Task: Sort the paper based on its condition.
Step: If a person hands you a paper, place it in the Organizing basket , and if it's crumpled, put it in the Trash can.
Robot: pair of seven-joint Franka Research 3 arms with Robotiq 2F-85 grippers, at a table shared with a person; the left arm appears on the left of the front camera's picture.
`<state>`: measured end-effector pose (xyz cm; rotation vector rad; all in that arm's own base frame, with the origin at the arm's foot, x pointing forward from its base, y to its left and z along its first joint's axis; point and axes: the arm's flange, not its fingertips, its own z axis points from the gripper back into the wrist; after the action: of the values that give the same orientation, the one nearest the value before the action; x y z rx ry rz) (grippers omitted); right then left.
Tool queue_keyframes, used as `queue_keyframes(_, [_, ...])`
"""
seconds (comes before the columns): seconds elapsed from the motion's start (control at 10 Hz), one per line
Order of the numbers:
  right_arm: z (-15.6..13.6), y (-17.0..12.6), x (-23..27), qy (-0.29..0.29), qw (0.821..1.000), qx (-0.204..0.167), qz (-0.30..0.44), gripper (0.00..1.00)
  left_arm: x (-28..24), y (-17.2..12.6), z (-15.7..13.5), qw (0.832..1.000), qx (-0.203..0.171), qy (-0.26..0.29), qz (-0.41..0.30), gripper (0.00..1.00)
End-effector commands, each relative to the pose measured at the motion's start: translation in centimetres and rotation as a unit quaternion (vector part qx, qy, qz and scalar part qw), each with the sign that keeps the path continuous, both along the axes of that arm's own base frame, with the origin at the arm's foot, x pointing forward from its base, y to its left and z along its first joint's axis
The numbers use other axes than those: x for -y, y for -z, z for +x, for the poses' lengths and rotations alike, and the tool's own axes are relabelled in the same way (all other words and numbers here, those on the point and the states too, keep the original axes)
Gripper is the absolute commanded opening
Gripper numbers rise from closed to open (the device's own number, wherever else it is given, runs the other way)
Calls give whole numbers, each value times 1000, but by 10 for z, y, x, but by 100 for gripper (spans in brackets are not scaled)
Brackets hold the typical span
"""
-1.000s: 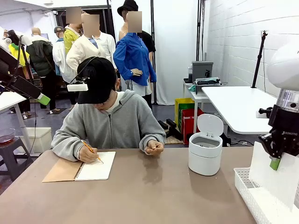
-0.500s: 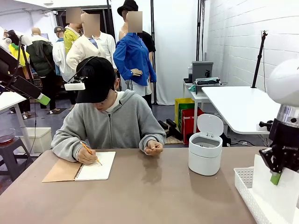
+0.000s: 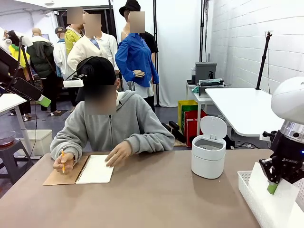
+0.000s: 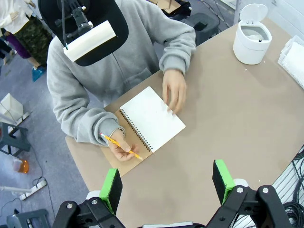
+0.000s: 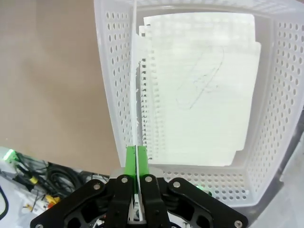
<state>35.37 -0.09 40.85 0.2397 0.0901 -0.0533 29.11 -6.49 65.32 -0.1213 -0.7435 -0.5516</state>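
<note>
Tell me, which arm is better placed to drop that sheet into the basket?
The right. The right gripper is shut on the sheet just above the basket holding other sheets, so it likely only needs to let go. The left gripper hangs open and empty over the table near the notebook.

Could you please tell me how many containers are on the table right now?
2: a white bin, lid up, right of centre on the table, and a white perforated basket at its near right corner, holding paper sheets. None looks hidden.
</note>
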Motion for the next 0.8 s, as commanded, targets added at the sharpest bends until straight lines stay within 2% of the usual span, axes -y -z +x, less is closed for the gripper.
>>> queue_keyframes(0.0, [-6, 15, 3, -4, 1000, 4, -18, 17, 0, 0, 0, 1000, 2, 0, 0, 100])
queue_keyframes(0.4, [-9, 11, 18, -15, 996, 2, -85, 90, 0, 0, 0, 1000, 2, 0, 0, 100])
queue_keyframes(0.5, [-7, 8, 23, -11, 995, 7, -104, 100, 0, 0, 0, 1000, 2, 0, 0, 100])
queue_keyframes(0.7, [-6, 2, 26, -11, 992, 20, -125, 100, 0, 0, 0, 1000, 2, 0, 0, 100])
